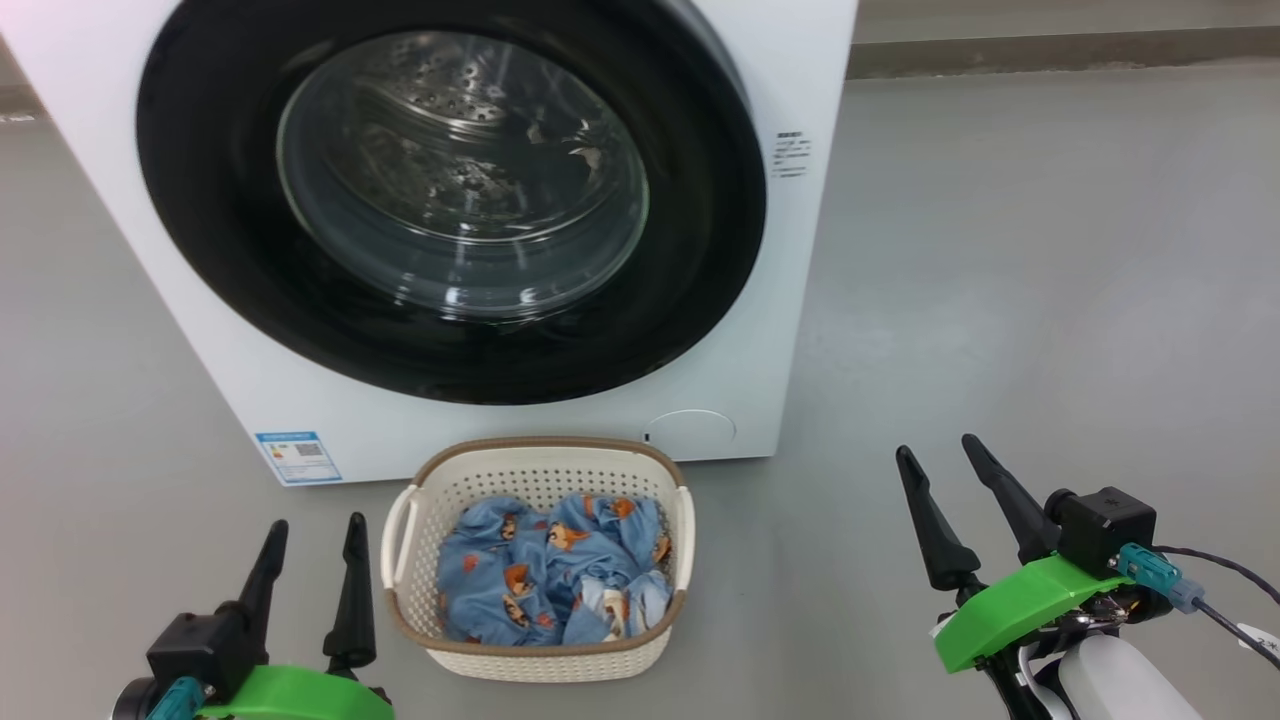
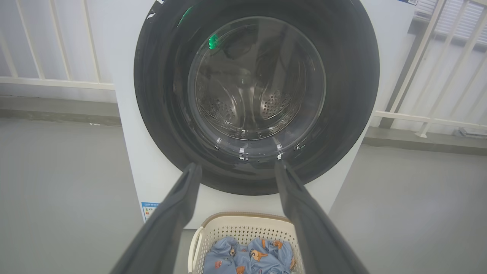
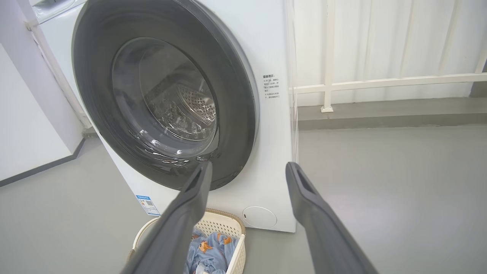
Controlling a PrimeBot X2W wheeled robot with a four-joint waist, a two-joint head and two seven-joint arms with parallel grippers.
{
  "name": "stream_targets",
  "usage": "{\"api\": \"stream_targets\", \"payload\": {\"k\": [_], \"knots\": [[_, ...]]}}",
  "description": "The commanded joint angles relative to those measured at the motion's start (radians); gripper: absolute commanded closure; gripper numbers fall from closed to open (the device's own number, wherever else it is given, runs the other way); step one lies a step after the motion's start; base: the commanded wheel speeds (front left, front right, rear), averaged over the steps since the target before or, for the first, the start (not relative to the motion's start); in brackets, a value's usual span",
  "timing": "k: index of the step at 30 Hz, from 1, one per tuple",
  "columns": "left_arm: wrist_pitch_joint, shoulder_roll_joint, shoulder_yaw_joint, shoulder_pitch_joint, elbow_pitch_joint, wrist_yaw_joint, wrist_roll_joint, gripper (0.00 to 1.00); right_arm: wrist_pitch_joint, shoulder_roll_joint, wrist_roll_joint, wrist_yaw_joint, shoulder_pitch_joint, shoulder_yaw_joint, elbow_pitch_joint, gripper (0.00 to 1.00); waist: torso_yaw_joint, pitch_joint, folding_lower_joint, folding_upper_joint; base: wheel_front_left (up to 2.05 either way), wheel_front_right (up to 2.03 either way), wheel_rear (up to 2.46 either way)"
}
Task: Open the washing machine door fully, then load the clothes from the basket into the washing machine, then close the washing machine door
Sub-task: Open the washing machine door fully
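Observation:
The white washing machine point(image 1: 790, 300) stands ahead on the floor. Its washing machine door point(image 1: 450, 340), with a black rim and a glass bowl, lies over the opening, and the steel drum shows through the glass. The cream basket point(image 1: 545, 445) sits on the floor right in front, holding the light blue clothes point(image 1: 550, 570) with orange figures. My left gripper point(image 1: 317, 522) hangs open just left of the basket, empty. To the right of the basket, well apart from it, my right gripper point(image 1: 935, 446) is open and empty too. Both point at the door point(image 2: 171, 152) point(image 3: 236, 114).
Grey floor point(image 1: 1050, 300) spreads wide to the right of the machine and narrower to its left. A blue label point(image 1: 298, 456) and a round cover point(image 1: 690, 428) mark the machine's lower front. White railing point(image 3: 380, 82) runs behind; a white wall point(image 3: 26, 144) stands at the left.

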Motion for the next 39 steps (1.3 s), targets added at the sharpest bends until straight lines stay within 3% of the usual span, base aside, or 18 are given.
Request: {"api": "stream_targets", "payload": {"k": [1, 39], "knots": [[-0.01, 0.017, 0.028, -0.046, -0.025, 0.001, -0.008, 0.0, -0.013, -0.001, -0.001, 0.006, -0.038, 0.01, -0.027, 0.0, 0.0, 0.0, 0.0, 0.0, 0.78, 0.78, -1.55], [-0.01, 0.016, 0.023, -0.045, -0.021, 0.001, -0.001, 0.0, -0.013, 0.004, 0.01, 0.006, -0.032, -0.009, -0.035, 0.0, 0.007, 0.008, 0.0, 0.0, 0.09, 0.09, -0.18]]}}
